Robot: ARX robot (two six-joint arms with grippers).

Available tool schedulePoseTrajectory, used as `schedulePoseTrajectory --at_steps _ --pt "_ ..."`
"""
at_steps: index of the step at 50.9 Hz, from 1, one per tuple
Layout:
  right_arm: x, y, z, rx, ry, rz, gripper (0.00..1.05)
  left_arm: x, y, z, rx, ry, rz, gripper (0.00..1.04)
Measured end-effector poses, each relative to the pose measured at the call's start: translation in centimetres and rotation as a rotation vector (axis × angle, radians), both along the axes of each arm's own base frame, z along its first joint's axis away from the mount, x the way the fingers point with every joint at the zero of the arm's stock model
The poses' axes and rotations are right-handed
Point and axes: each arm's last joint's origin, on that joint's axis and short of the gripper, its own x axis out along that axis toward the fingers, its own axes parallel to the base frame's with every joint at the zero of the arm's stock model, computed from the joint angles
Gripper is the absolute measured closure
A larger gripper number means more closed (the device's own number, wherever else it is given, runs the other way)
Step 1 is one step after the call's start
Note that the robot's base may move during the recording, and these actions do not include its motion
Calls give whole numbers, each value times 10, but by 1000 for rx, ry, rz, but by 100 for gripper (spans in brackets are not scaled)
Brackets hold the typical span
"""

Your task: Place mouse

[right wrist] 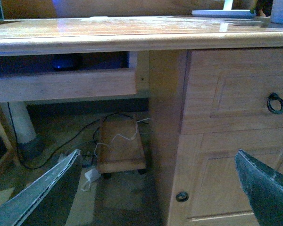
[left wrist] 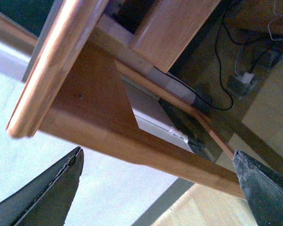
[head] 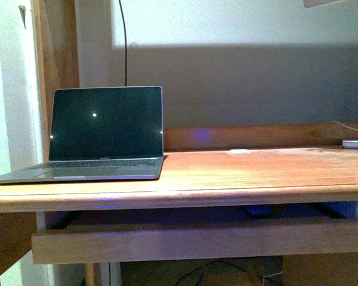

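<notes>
One laptop [head: 105,132], one mouse [right wrist: 66,61].
Laptop at the table's [head: 238,173] left edge; mouse tucked underneath; left hand [left wrist: 156,153] and right hand [right wrist: 157,152] both spread, empty.

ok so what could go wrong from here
1. What looks like the mouse sits in the dim slot under the desktop, behind the tray rail; the right claw reaching in may strike either edge.
2. The left claw is open below the desktop's corner; rising, it could clip that edge or the laptop above.
</notes>
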Motion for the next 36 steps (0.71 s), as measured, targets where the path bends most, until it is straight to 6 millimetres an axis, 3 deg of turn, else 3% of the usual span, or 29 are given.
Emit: schedulePoseTrajectory --at_steps 13,36 --pt "0 0 0 0 0 0 7 70 -13 -1 231 -134 -174 8" --pt "0 0 0 0 0 0 7 120 -33 -18 237 -129 -361 8"
